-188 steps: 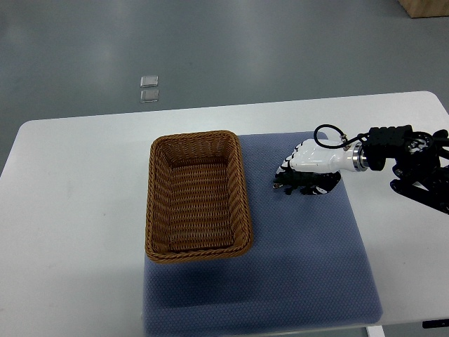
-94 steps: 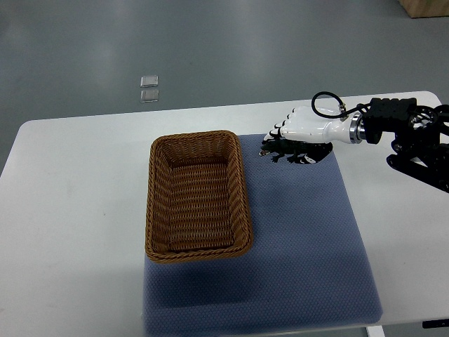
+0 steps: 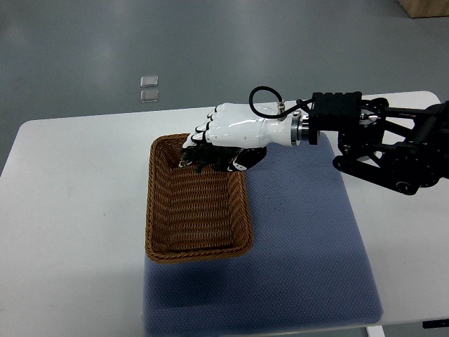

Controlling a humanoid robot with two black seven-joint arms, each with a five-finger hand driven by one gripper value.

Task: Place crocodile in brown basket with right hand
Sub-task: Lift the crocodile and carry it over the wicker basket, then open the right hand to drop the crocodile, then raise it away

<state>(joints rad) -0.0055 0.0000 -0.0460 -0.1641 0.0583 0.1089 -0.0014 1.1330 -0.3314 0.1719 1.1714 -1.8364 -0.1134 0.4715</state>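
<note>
Below the right hand (image 3: 235, 132), closed around the crocodile (image 3: 208, 157), lies the basket (image 3: 149, 210) edge; letting go here risks a spill outside.

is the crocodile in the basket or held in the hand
Held: right hand grips the crocodile over the brown basket, at its far end.

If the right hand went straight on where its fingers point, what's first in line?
Right hand, holding the crocodile, points picture-left over the brown basket. First in line: the basket's left wall, if the hand is low enough; height unclear. Beyond, white table.
</note>
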